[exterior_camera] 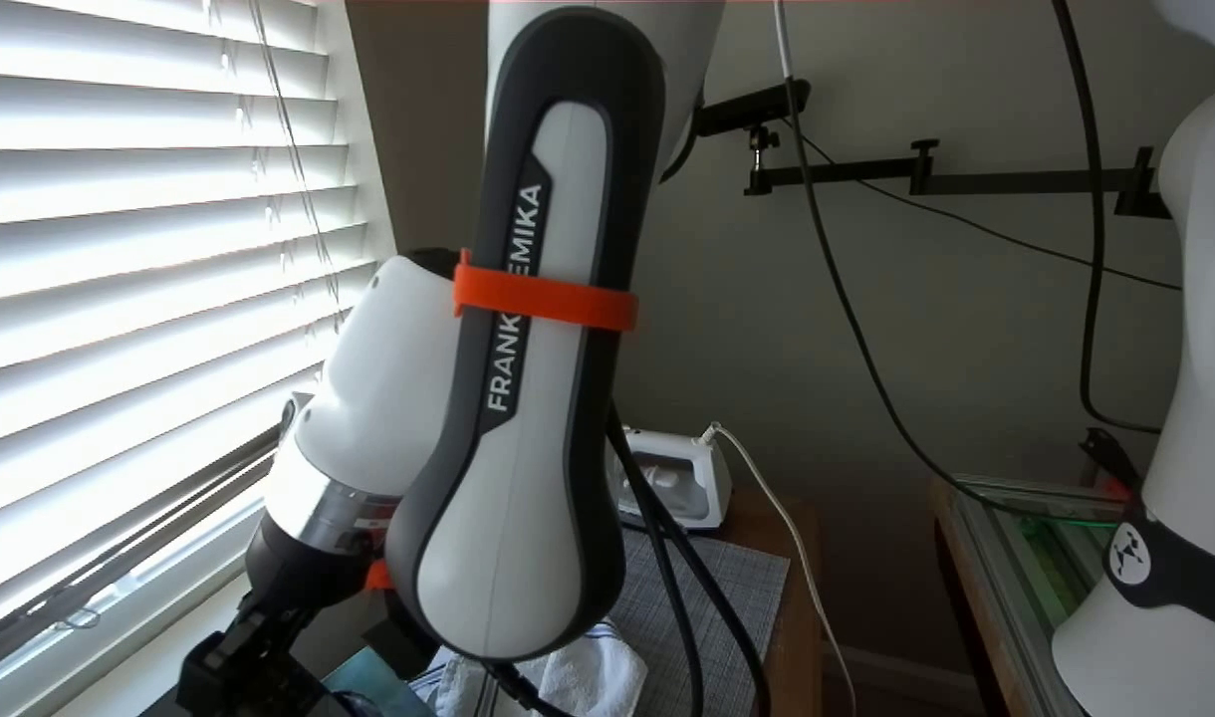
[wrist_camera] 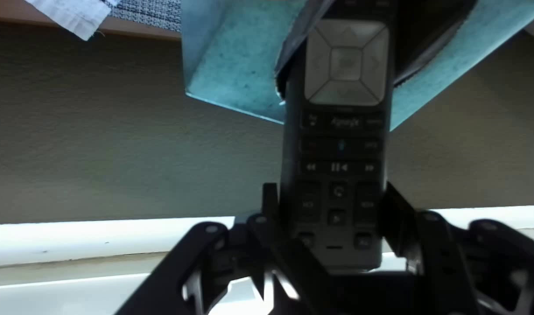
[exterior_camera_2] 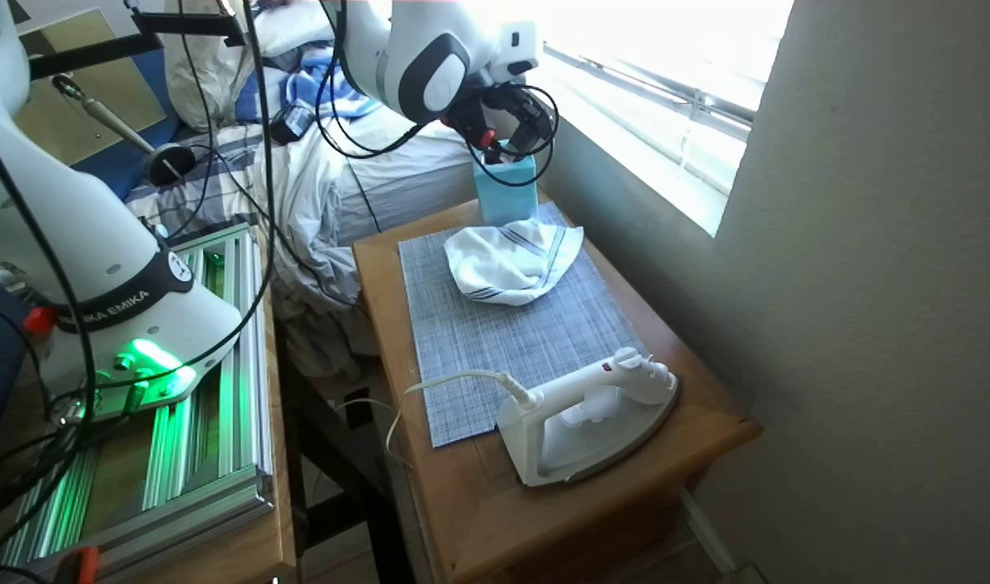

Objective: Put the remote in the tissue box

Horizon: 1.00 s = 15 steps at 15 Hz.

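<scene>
Wrist view: my hand is clamped on a slim black rectangular remote, both long sides gripped near one end. Its other end lies at the dark opening of a pale teal square-sided tissue box; how deep, I cannot tell. Button rows show here; in both exterior views the remote is hidden or too small to tell. In an exterior view: box on a brown wooden counter, just behind a crumpled white striped cloth on a woven grey mat; white plastic iron well apart. In an exterior view my white-and-grey arm covers most of this; slatted white blinds alongside.
</scene>
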Each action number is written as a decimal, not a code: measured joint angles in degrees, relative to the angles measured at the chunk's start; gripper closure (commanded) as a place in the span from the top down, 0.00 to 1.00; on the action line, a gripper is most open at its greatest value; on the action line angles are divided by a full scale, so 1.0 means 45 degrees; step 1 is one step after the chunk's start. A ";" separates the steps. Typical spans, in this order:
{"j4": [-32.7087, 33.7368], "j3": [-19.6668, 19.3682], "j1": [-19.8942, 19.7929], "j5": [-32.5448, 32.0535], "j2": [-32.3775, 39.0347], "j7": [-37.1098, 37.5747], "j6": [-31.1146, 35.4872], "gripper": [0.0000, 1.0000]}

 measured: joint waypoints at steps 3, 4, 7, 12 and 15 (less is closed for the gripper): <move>-0.0182 0.0084 -0.0044 0.0000 -0.0059 0.0000 0.0004 0.32; -0.0224 0.0109 -0.0055 0.0000 -0.0071 0.0000 0.0004 0.32; -0.0305 0.0135 -0.0063 0.0000 -0.0108 0.0001 0.0004 0.84; -0.0777 0.0146 -0.0059 0.0005 -0.0034 0.0021 -0.0634 1.00; -0.0995 0.0157 -0.0057 0.0009 -0.0056 0.0020 -0.0725 1.00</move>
